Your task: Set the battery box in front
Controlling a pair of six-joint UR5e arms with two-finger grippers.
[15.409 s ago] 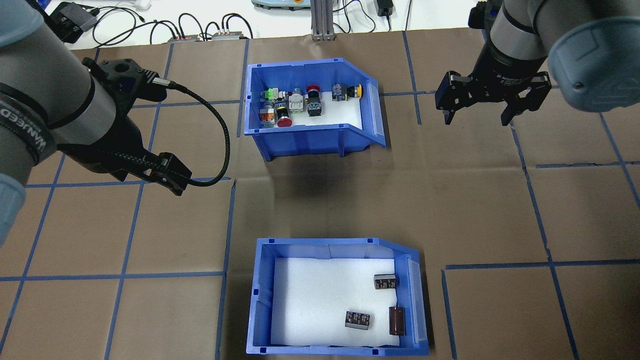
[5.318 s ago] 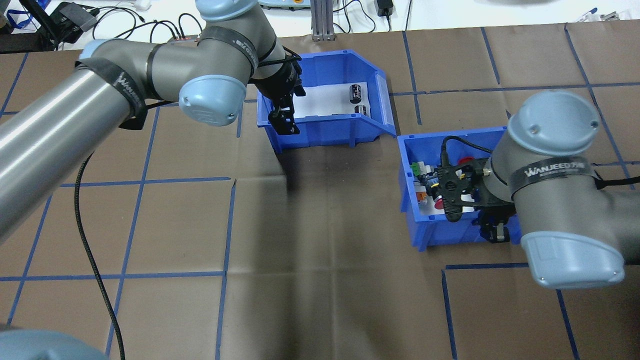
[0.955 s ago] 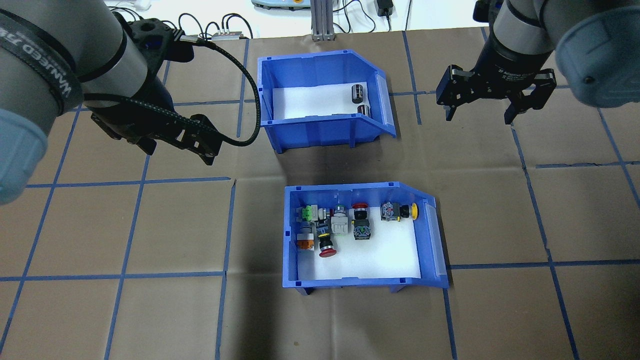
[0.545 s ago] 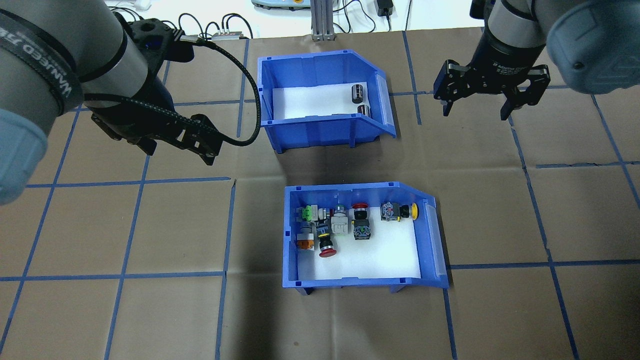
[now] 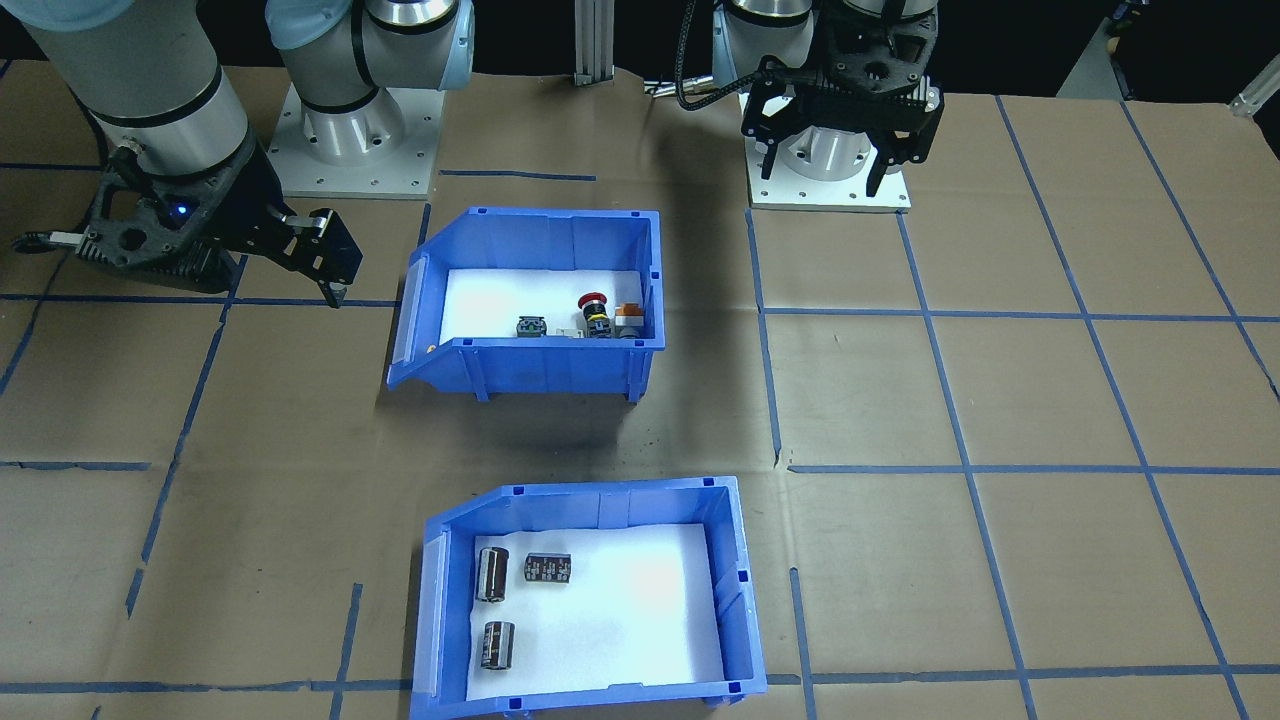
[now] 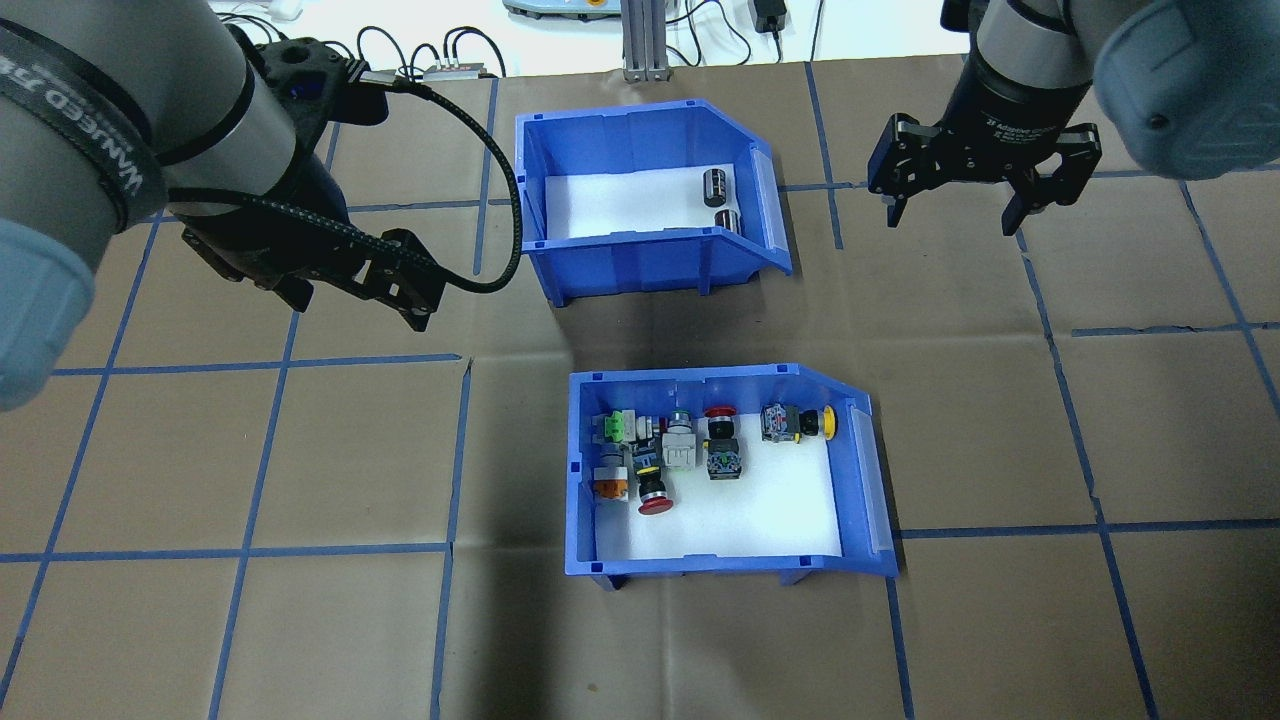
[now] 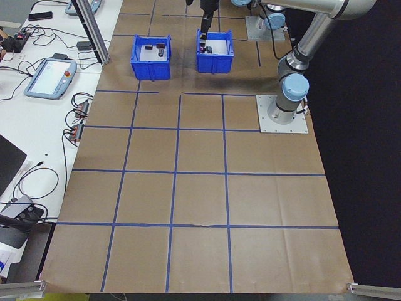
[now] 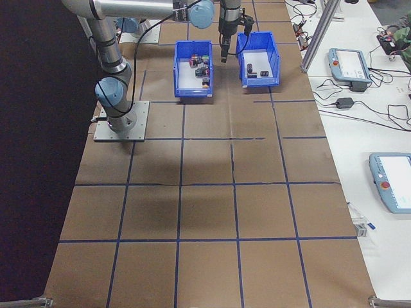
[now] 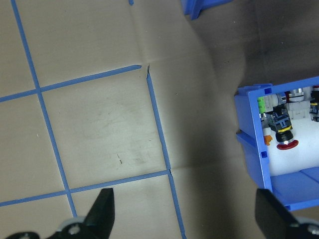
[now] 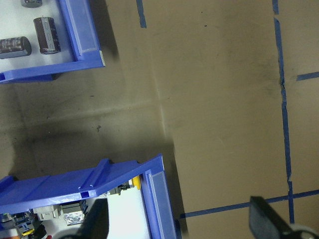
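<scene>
The battery box (image 5: 735, 590) is seen nearest the camera, three dark cylinders (image 5: 493, 574) laid on its white foam. The switch bin (image 5: 545, 365) is set behind it. Both grippers, left (image 5: 840, 155) and right (image 5: 335, 270), are held open above the table (image 5: 1000, 400).

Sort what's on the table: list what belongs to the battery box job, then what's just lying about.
Belongs to the job:
battery box
three dark cylinders inside it
left gripper, open
right gripper, open

Just lying about:
switch bin
push-button switches inside it
</scene>
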